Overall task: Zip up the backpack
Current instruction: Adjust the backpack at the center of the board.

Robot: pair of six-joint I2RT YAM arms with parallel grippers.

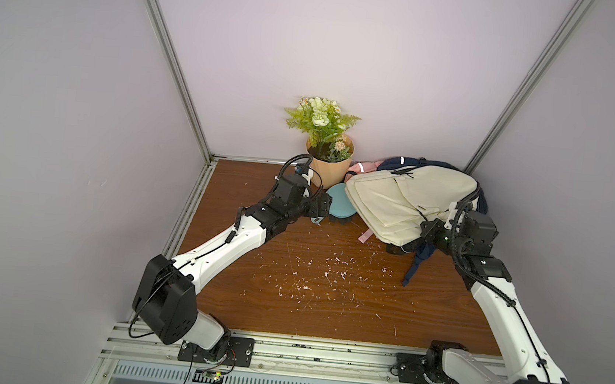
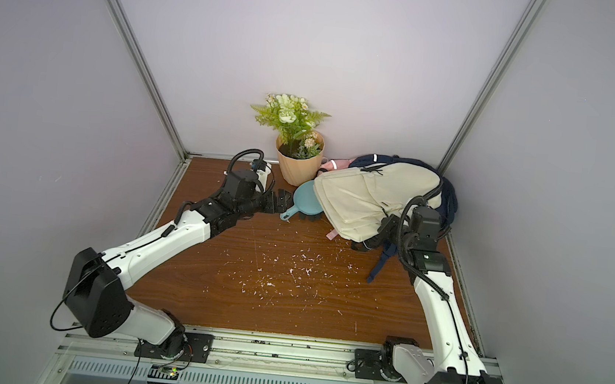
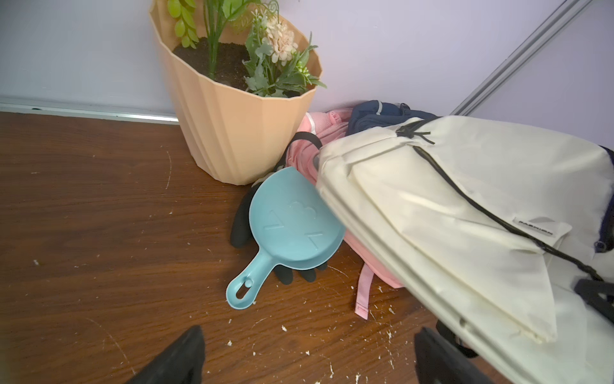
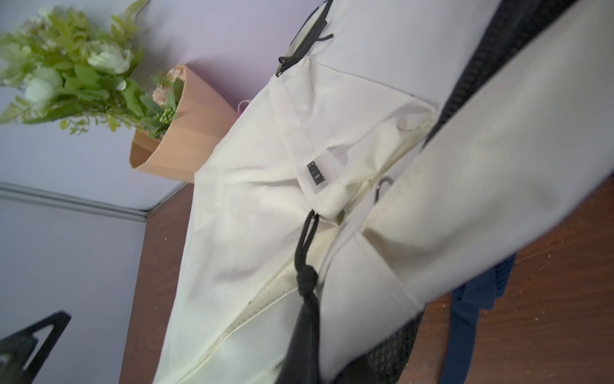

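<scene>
The cream fabric backpack, right of centre in both top views, is gripped at its black cord zipper pull by the closed right gripper, the left gripper held wide, empty; dragging along the zipper track is judged next.

We're in a robotics lab booth: plain lilac panels in aluminium framing, a scuffed wooden bench, and arm bases bolted to a metal rail at six o'clock.
</scene>
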